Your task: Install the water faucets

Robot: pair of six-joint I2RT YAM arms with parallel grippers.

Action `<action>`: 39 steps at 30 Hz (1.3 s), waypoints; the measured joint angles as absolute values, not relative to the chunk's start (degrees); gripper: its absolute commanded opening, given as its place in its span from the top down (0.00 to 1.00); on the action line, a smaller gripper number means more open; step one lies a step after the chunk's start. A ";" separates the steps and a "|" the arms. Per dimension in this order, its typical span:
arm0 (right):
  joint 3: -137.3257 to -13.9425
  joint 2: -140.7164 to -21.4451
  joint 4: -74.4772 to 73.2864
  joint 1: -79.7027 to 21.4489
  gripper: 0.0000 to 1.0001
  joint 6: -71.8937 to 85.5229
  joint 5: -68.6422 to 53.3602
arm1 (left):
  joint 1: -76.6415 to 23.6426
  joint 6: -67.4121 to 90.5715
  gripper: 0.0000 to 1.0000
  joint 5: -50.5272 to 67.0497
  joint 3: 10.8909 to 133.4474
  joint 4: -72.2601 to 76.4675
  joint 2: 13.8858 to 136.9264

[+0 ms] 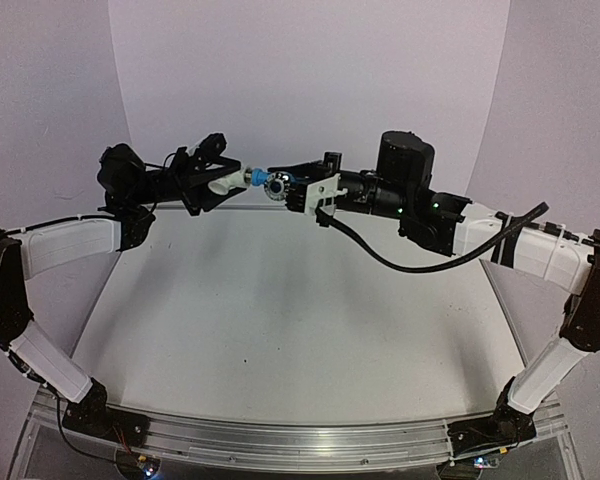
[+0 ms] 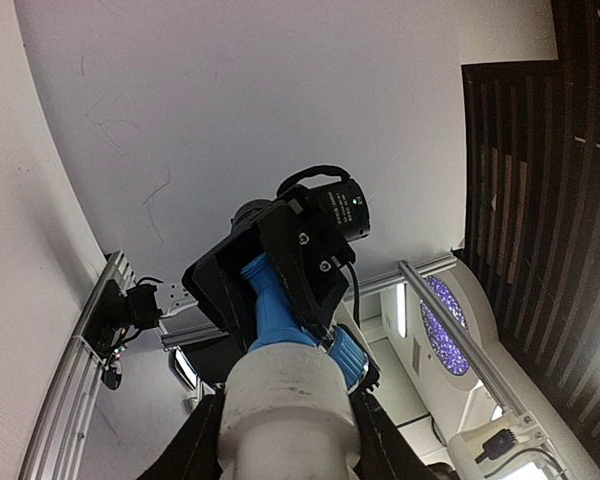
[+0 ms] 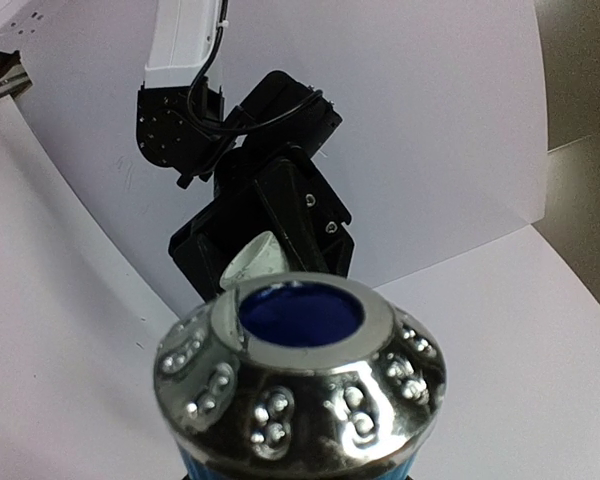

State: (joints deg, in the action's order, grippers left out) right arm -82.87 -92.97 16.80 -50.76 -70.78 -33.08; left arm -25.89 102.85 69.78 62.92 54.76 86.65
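Observation:
Both grippers meet in mid-air above the far side of the table. My left gripper [image 1: 223,183] is shut on the white fitting [image 1: 221,186], which fills the bottom of the left wrist view [image 2: 288,410] between my black fingers [image 2: 195,452]. My right gripper [image 1: 288,184] is shut on the light-blue tap body [image 1: 252,178], whose chrome knob [image 1: 277,186] faces the right wrist camera [image 3: 300,385]. In the left wrist view the blue tap [image 2: 278,312] butts against the fitting's end. I cannot tell how deep it sits. The right gripper's own fingers are hidden behind the knob.
The white table [image 1: 280,330] lies well below the held parts. A black cable [image 1: 400,262] sags from the right arm. An aluminium rail [image 1: 300,440] runs along the near edge. White backdrop walls close in the back and sides.

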 measured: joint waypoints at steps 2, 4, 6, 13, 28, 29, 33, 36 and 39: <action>-82.87 -92.97 17.17 -50.76 1.00 -69.63 -33.28 | -25.96 102.39 1.00 69.65 62.92 55.09 86.52; -82.87 -92.97 17.56 -50.74 1.00 -68.47 -33.52 | -26.06 102.13 1.00 69.36 62.92 55.11 86.30; -82.87 -92.97 17.78 -50.65 1.00 -67.51 -33.89 | -26.15 102.06 1.00 69.25 62.92 55.11 86.21; -82.89 -92.99 18.00 -50.33 1.00 -63.55 -34.74 | -26.37 102.02 1.00 68.88 62.92 55.09 86.17; -85.10 -94.63 18.50 -49.63 1.00 -54.78 -37.19 | -26.41 100.90 1.00 67.13 62.15 55.07 85.14; -85.30 -94.76 18.55 -49.52 1.00 -53.54 -37.45 | -26.41 100.51 1.00 66.85 62.11 55.09 85.08; -85.89 -95.29 19.57 -49.60 1.00 -49.91 -39.27 | -26.48 99.20 1.00 66.59 61.69 55.44 84.90; -86.48 -95.79 19.79 -49.58 1.00 -47.75 -40.25 | -26.48 98.89 1.00 66.19 61.25 55.59 84.55; -87.13 -96.18 19.81 -49.54 1.00 -45.56 -40.82 | -26.48 98.76 1.00 65.73 60.97 55.66 84.16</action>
